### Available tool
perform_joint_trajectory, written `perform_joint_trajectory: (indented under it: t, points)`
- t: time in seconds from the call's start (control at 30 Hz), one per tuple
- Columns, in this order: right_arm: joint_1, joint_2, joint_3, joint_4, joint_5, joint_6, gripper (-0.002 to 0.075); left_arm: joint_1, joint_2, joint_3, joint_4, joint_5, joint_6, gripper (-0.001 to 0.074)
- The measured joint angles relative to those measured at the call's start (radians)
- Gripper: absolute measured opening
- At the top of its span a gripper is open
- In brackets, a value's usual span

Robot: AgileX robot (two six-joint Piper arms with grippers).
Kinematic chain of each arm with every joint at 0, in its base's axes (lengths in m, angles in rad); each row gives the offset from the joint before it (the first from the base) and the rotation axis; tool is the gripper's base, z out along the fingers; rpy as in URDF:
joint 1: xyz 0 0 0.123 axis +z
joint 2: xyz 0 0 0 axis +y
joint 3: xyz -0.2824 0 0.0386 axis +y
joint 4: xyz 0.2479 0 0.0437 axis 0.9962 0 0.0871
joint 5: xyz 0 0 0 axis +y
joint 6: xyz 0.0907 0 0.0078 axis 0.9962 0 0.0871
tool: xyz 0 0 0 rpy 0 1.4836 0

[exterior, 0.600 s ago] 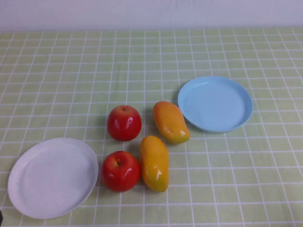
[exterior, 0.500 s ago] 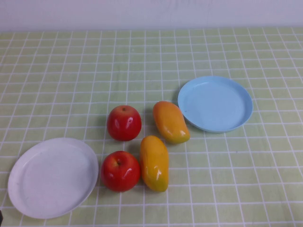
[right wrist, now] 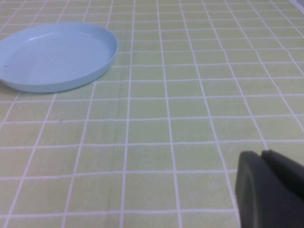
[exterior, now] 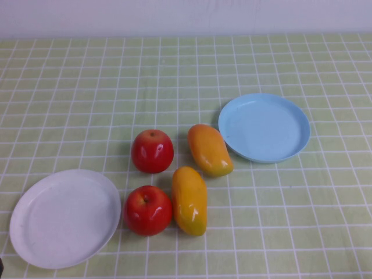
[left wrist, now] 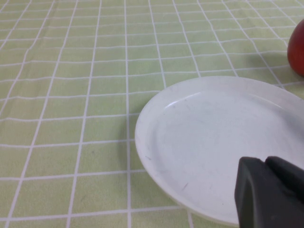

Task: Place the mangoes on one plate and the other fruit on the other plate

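Observation:
Two mangoes lie mid-table in the high view, one (exterior: 209, 150) nearer the light blue plate (exterior: 264, 127), the other (exterior: 189, 200) in front of it. Left of them sit two red apples, one farther back (exterior: 152, 151) and one nearer (exterior: 147, 210), which sits beside the white plate (exterior: 64, 218). Both plates hold nothing. Neither arm reaches into the high view. My left gripper (left wrist: 265, 160) is shut and empty, low and just short of the white plate (left wrist: 204, 142), with an apple's edge (left wrist: 298, 47) beyond. My right gripper (right wrist: 261, 153) is shut and empty over bare cloth, well short of the blue plate (right wrist: 54, 54).
A green cloth with a white grid (exterior: 87, 87) covers the whole table. A pale wall (exterior: 186, 14) runs along the far edge. Nothing but the fruit and the two plates stands on the cloth.

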Motion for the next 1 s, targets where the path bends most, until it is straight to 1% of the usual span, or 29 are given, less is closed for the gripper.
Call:
perform_joint_trajectory:
  t: [0.3, 0.57, 0.83, 0.93, 1.0]
  points:
    - [0.0, 0.0, 0.0, 0.0, 0.0, 0.0, -0.0016, 0.0, 0.0, 0.0, 0.0, -0.003, -0.004, -0.0001]
    - [0.0, 0.0, 0.0, 0.0, 0.0, 0.0, -0.0016, 0.0, 0.0, 0.0, -0.041, -0.077, -0.085, -0.0001]
    - [0.0, 0.0, 0.0, 0.0, 0.0, 0.0, -0.0016, 0.0, 0.0, 0.0, -0.051, -0.079, -0.098, -0.0002]
    - [0.0, 0.0, 0.0, 0.0, 0.0, 0.0, -0.0017, 0.0, 0.0, 0.0, -0.082, -0.089, -0.116, -0.0002]
    - [0.0, 0.0, 0.0, 0.0, 0.0, 0.0, -0.0016, 0.0, 0.0, 0.0, -0.135, -0.121, -0.159, -0.0002]
